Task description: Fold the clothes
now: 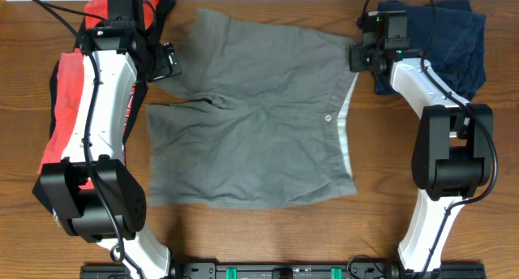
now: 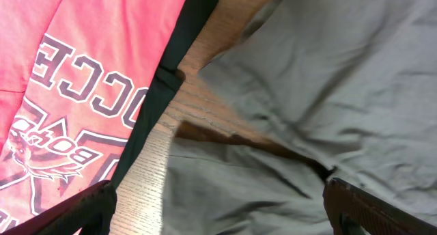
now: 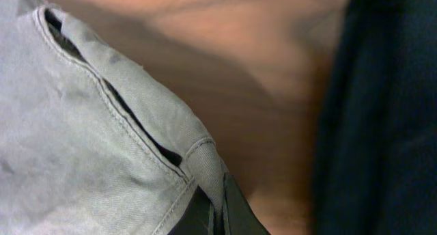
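Observation:
The grey-khaki shorts (image 1: 259, 117) lie spread flat on the wooden table (image 1: 259, 238), waistband to the right and legs to the left. My left gripper (image 1: 168, 62) is open and empty at the hem of the upper leg; in the left wrist view its fingers (image 2: 218, 194) straddle the shorts (image 2: 328, 71) near the crotch. My right gripper (image 1: 357, 56) is at the upper waistband corner. In the right wrist view it (image 3: 220, 211) is shut on the edge of the shorts (image 3: 82, 139) beside the pocket opening.
A red T-shirt (image 1: 69, 92) with white-outlined lettering and black trim lies under the left arm and shows in the left wrist view (image 2: 75, 78). A dark navy garment (image 1: 454, 36) lies at the back right, close beside the right gripper (image 3: 389, 112).

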You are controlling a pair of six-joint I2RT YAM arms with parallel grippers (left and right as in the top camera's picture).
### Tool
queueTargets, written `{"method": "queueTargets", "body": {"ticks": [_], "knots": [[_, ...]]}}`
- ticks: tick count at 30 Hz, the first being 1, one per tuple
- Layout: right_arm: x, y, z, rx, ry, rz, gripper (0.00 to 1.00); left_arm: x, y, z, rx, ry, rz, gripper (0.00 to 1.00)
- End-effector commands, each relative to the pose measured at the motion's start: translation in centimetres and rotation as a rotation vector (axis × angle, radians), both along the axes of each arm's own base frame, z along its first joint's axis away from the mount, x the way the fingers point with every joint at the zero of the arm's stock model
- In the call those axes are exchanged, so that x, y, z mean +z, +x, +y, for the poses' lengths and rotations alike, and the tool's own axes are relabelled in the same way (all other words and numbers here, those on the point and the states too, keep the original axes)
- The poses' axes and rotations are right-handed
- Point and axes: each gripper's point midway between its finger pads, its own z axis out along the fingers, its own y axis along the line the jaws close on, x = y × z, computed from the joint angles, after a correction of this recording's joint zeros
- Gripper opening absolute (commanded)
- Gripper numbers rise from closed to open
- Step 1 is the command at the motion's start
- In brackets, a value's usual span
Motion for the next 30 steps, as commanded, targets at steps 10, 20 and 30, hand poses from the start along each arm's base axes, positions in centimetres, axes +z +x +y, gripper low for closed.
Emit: {"method": "queueTargets", "body": {"ticks": [10, 20, 30], "knots": [[0.6, 2.1, -3.7, -0.080, -0.111, -0.072, 0.07, 0.5, 0.8, 0.0, -0.006, 0.008, -0.039, 0.98], [12.4, -0.5, -1.3, -0.086, -0.043, -0.047, 0.99, 6.2, -0.7, 1.0, -0.023, 0.090, -0.150, 0.98], [21.3, -11.5, 2.6, -0.008, 0.206, 0.075, 0.99, 10.3, -7.4, -1.1, 0.053, -0.067, -0.135, 0.98]]}}
